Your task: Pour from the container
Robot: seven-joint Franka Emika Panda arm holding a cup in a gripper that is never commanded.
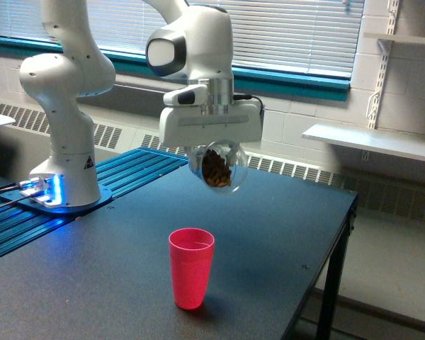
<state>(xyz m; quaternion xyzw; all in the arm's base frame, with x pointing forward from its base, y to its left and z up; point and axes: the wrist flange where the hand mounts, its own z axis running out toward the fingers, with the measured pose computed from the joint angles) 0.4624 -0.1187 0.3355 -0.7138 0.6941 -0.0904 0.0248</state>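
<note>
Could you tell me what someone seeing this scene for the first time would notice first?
Most likely the pink cup, standing upright and alone on the dark table near the front. Above and behind it the white arm's tool holds a clear cup in the air, with brown pieces showing inside. On the exterior view's left, blue lights glow at the arm's base.

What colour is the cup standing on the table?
Pink-red, opaque: the cup shows plainly in the exterior view.
</note>
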